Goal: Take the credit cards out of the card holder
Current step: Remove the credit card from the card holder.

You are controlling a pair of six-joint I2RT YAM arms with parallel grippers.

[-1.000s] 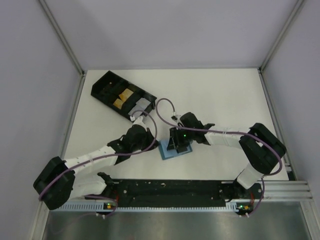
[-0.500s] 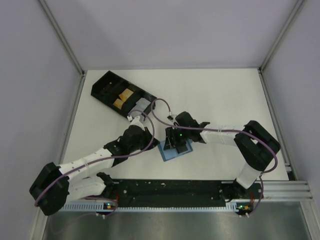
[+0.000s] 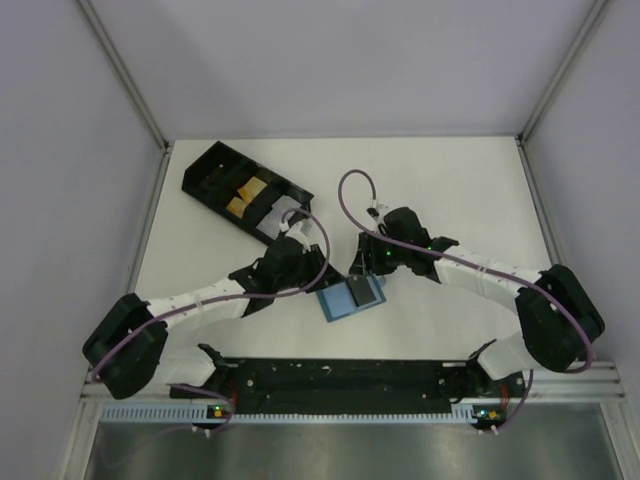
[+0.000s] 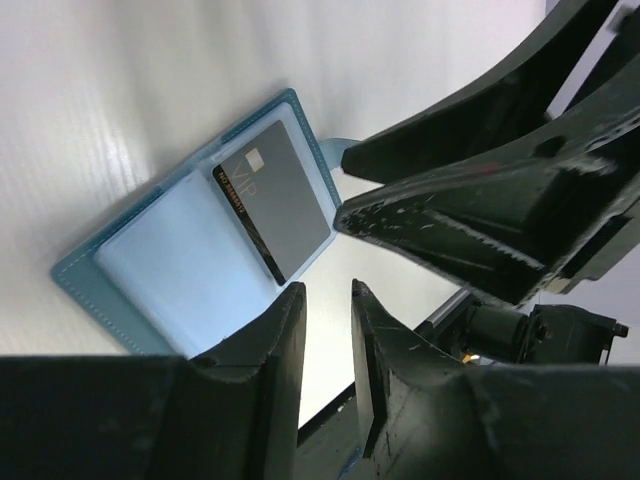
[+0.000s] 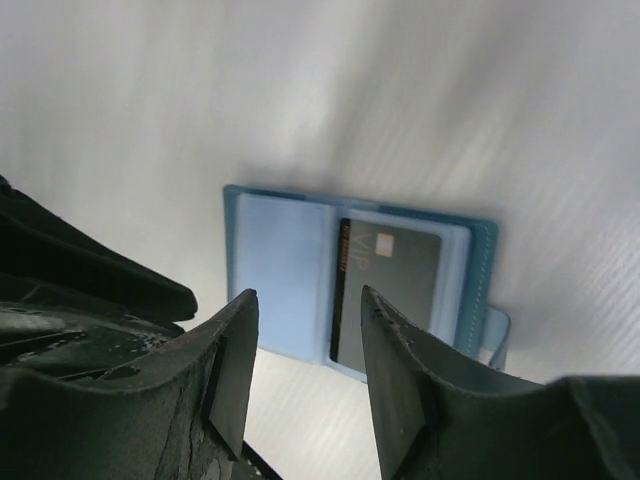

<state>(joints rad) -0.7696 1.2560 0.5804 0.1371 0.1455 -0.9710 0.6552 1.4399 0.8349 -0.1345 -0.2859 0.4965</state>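
The blue card holder (image 3: 341,301) lies open and flat on the white table between my two grippers. Its right panel holds a dark grey card (image 3: 363,291); its left panel shows only pale blue. In the left wrist view the holder (image 4: 170,260) and the card (image 4: 275,195) lie just beyond my left gripper (image 4: 326,290), whose jaws stand a narrow gap apart and hold nothing. In the right wrist view the holder (image 5: 280,270) and the card (image 5: 392,285) lie under my right gripper (image 5: 307,296), which is open and empty above it. From above, both grippers are at the holder's far edge.
A black compartmented tray (image 3: 212,168) lies at the back left with a yellowish card (image 3: 245,196) and a grey card (image 3: 285,212) in it. The black rail (image 3: 340,375) with the arm bases runs along the near edge. Grey walls enclose the table.
My right gripper has lifted off the holder and drawn back to its far side, uncovering the grey card. My left gripper has moved right from the holder's left edge to its far edge.
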